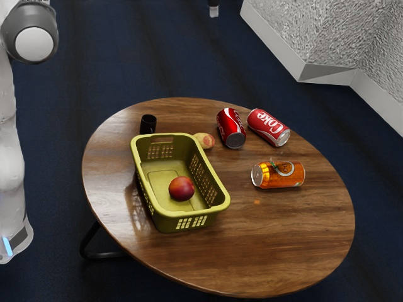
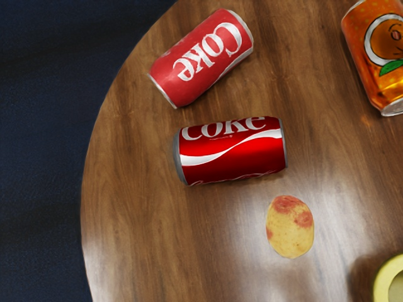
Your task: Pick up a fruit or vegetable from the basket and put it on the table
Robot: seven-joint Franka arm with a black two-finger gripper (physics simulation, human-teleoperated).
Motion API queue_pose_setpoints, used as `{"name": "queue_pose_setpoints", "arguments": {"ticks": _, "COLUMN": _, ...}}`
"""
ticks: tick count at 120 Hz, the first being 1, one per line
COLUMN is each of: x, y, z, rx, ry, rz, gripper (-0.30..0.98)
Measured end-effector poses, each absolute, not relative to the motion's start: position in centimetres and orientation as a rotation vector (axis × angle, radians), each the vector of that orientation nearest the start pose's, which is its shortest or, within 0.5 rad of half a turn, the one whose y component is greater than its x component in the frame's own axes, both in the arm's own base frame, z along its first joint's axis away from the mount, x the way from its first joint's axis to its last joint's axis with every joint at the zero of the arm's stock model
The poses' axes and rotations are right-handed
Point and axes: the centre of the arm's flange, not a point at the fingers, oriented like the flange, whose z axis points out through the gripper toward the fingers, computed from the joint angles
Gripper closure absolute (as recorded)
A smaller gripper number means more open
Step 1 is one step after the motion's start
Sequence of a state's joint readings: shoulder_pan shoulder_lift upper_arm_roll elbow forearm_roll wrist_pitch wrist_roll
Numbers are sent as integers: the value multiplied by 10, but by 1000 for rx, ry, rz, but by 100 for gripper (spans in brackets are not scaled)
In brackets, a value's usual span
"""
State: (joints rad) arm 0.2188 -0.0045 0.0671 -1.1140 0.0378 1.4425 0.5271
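Basket (image 1: 165,221) holds fruit (image 1: 181,188); potato (image 2: 289,228) on far worktop (image 1: 283,233): transfer possibly complete, otherwise pick-and-place remains. End effector (image 1: 213,11) state: cannot tell.

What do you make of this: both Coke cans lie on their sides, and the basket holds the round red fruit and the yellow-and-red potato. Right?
Not quite: the exterior view shows the yellow-and-red potato on the table, outside the basket. The round red fruit is inside it, and both Coke cans lie on their sides.
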Motion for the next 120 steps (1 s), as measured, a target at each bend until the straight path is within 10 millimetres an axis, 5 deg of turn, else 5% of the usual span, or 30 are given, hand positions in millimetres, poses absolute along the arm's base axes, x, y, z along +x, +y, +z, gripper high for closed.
{"name": "queue_pose_setpoints", "arguments": {"ticks": 14, "x": 538, "y": 149, "z": 774, "rx": -2948, "ry": 398, "rz": -381, "gripper": 2}}
{"name": "queue_pose_setpoints", "arguments": {"ticks": 29, "x": 554, "y": 126, "z": 764, "rx": -2959, "ry": 489, "rz": -407, "gripper": 2}}
{"name": "queue_pose_setpoints", "arguments": {"ticks": 34, "x": 554, "y": 137, "z": 760, "rx": -3000, "ry": 470, "rz": -428, "gripper": 2}}
{"name": "queue_pose_setpoints", "arguments": {"ticks": 42, "x": 572, "y": 179, "z": 710, "rx": -3113, "ry": 388, "rz": -341, "gripper": 2}}
{"name": "queue_pose_setpoints", "arguments": {"ticks": 47, "x": 580, "y": 183, "z": 691, "rx": -3123, "ry": 388, "rz": -275, "gripper": 2}}
{"name": "queue_pose_setpoints", "arguments": {"ticks": 57, "x": 586, "y": 123, "z": 673, "rx": -3069, "ry": 542, "rz": -110, "gripper": 2}}
{"name": "queue_pose_setpoints", "arguments": {"ticks": 68, "x": 520, "y": 65, "z": 644, "rx": -3055, "ry": 654, "rz": -11, "gripper": 2}}
{"name": "queue_pose_setpoints", "arguments": {"ticks": 80, "x": 467, "y": 80, "z": 623, "rx": -3020, "ry": 443, "rz": -34, "gripper": 2}}
{"name": "queue_pose_setpoints", "arguments": {"ticks": 88, "x": 473, "y": 67, "z": 611, "rx": -2980, "ry": 325, "rz": -42, "gripper": 2}}
{"name": "queue_pose_setpoints", "arguments": {"ticks": 110, "x": 510, "y": -43, "z": 590, "rx": -2827, "ry": 337, "rz": -83, "gripper": 2}}
{"name": "queue_pose_setpoints", "arguments": {"ticks": 120, "x": 513, "y": -89, "z": 598, "rx": -2823, "ry": 410, "rz": -107, "gripper": 2}}
